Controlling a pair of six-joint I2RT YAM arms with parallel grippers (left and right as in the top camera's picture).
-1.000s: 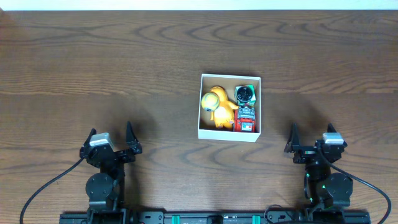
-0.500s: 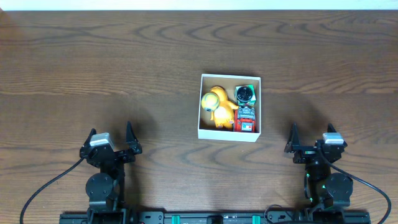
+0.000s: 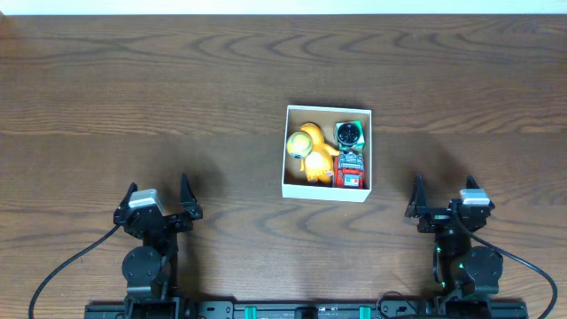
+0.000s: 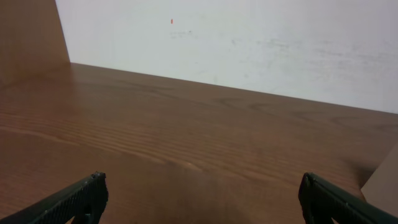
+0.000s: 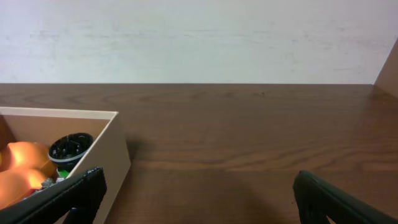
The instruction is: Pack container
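The container is a square white-walled box in the middle of the table. Inside it lie an orange-yellow toy figure, a round black-and-green toy and a red toy. In the right wrist view the container's wall shows at the left, with the orange toy and the black round toy inside. My left gripper is open and empty near the front left; its fingertips frame bare wood in the left wrist view. My right gripper is open and empty at the front right.
A white wall runs along the table's far edge. A pale corner shows at the right edge of the left wrist view. Both arm bases stand at the table's front edge.
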